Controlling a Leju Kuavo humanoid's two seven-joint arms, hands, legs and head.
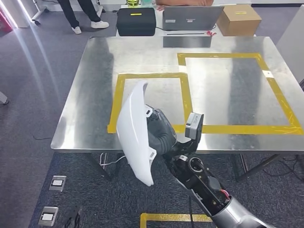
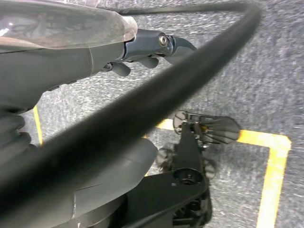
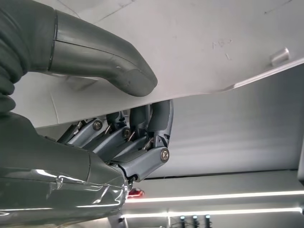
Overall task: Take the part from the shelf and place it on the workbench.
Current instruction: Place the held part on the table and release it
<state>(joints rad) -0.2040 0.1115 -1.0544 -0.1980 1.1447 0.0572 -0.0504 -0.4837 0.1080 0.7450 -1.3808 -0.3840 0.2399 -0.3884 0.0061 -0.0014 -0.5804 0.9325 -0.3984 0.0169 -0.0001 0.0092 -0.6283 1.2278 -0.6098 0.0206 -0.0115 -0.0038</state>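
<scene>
The part (image 1: 134, 135) is a white curved shell, held upright in front of the near edge of the steel workbench (image 1: 90, 95). My right hand (image 1: 161, 133) grips it from behind, with its arm coming in from the lower right. In the right wrist view the thumb (image 3: 107, 61) presses one face of the part (image 3: 201, 42) and the fingers (image 3: 143, 137) curl against the other. My left hand (image 2: 90, 52) hangs over the grey carpet, fingers (image 2: 157, 45) loosely extended and holding nothing.
Two yellow tape rectangles (image 1: 120, 92) (image 1: 276, 90) mark the workbench top. Beyond its far edge sit a black case (image 1: 136, 21), a grey laptop (image 1: 190, 18) and a cardboard box (image 1: 238, 19). A person's legs (image 1: 80, 14) stand at the back left. Floor sockets (image 1: 57, 183) lie at the lower left.
</scene>
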